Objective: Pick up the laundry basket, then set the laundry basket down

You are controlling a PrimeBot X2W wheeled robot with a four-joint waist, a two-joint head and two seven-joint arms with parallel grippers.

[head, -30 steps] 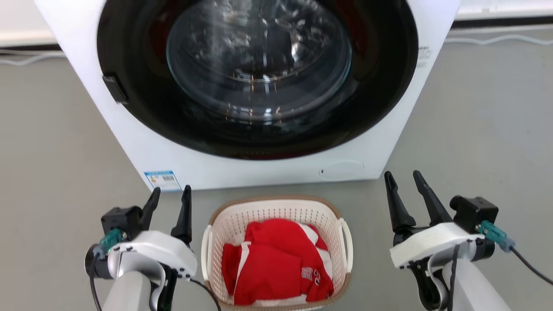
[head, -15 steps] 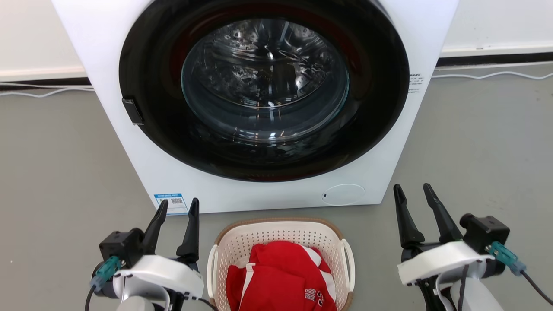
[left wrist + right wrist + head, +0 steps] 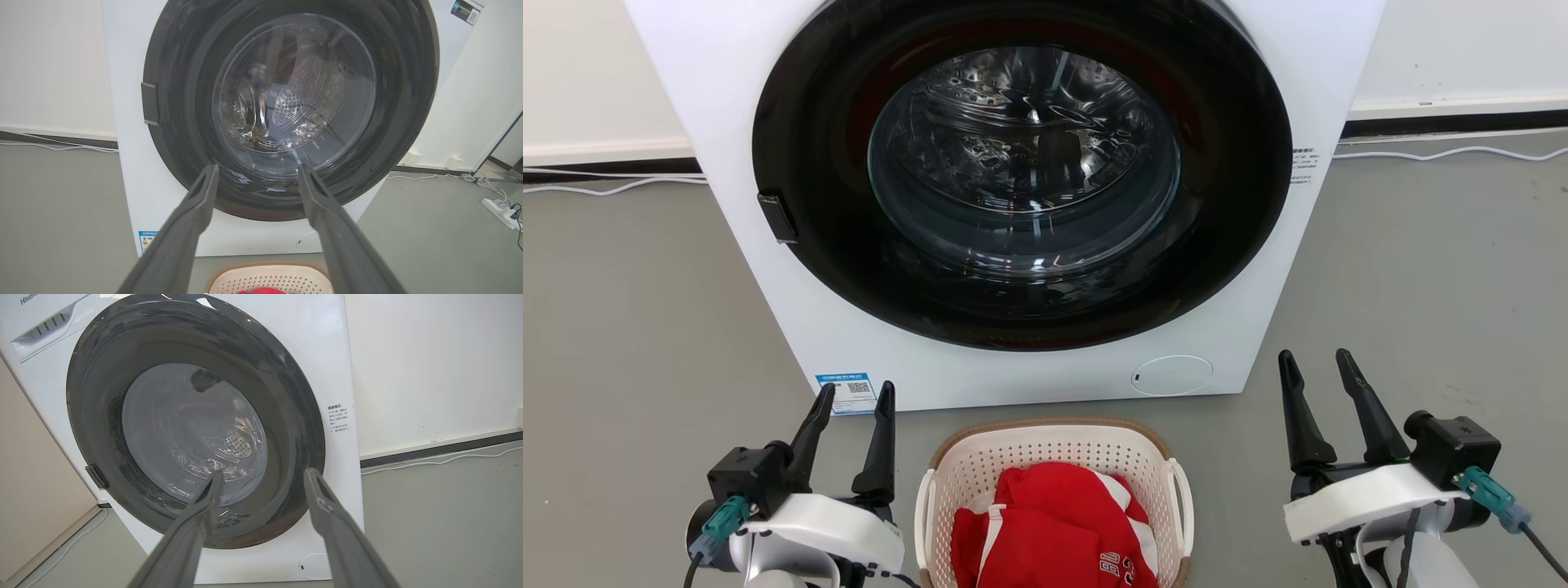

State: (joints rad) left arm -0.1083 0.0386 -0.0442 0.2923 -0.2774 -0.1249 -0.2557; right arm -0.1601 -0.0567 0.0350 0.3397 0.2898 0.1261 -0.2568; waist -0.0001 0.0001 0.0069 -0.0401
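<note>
One laundry basket (image 3: 1045, 447) holding red clothing (image 3: 1054, 527) sits on the floor (image 3: 621, 327) at bottom centre, between two spread, empty pincers: the left pincer (image 3: 858, 388) at lower left, the right pincer (image 3: 1313, 356) at lower right, neither touching it. One washing machine (image 3: 1013, 380) stands behind.

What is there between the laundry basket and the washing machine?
Only a narrow strip of bare grey floor, seen in the head and left wrist views. The laundry basket stands close before the washing machine, not touching it.
</note>
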